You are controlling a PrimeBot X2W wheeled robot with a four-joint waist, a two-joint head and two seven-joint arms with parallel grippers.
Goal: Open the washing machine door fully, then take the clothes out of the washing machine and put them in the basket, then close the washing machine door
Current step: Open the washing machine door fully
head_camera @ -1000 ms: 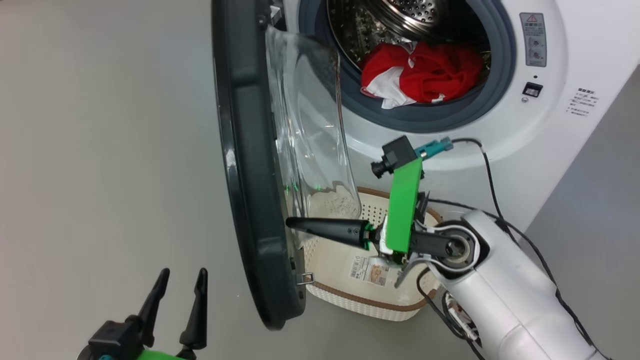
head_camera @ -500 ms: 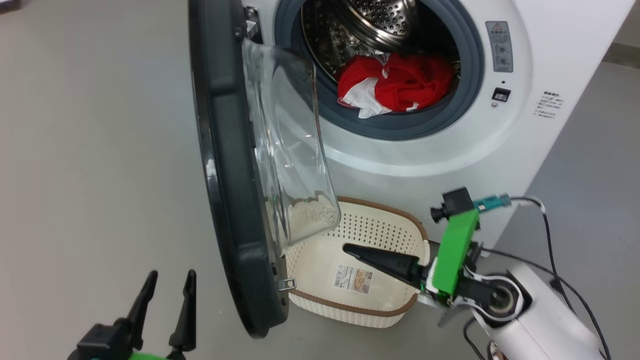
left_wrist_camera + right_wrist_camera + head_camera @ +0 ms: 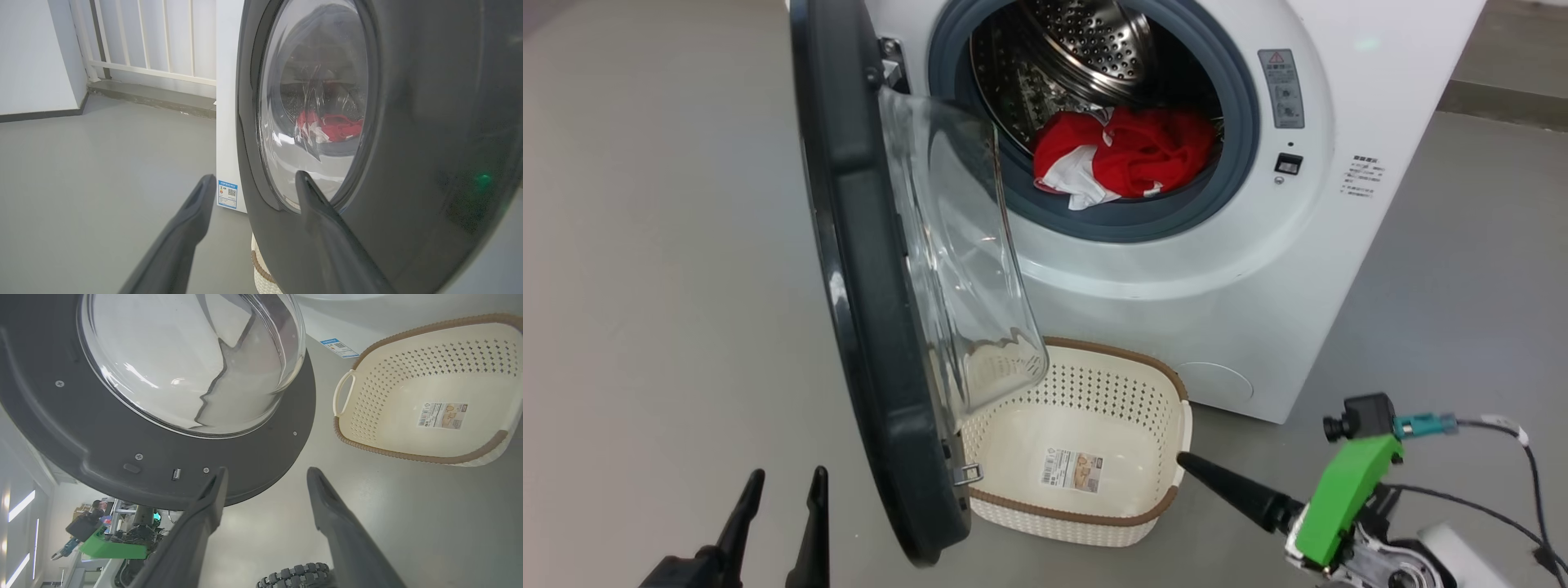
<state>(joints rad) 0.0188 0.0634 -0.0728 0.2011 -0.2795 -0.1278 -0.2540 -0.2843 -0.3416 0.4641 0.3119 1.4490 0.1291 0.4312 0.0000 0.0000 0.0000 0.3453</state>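
Now, head view, washer: the white washer [image 3: 1192, 286] stands on the grey floor [image 3: 670, 245], and its round door [image 3: 866, 286] is swung out to the left.
Head view, clothes: the red and white clothes [image 3: 1127, 151] lie in the steel drum [image 3: 1094, 41], at the front by the grey ring [image 3: 1245, 139].
Head view, basket: the cream basket [image 3: 1094, 388] sits on the floor just under the door glass, with a paper sticker [image 3: 1072, 470] inside.
Head view, left tool: the left tool [image 3: 786, 482] is low down, left of the door, fingers wide apart, holding nothing.
Head view, right tool: the right tool [image 3: 1201, 472] points at the basket's right corner, close to it.
Left wrist view: the door's black outside is close in front. The clothes show through the glass. A small blue sticker [image 3: 227, 194] is on the washer's side.
Right wrist view: the right tool's two fingers stand wide apart with nothing between them. The door's inside is on the left. The basket is on the right, with one handle [image 3: 342, 392] toward the door.
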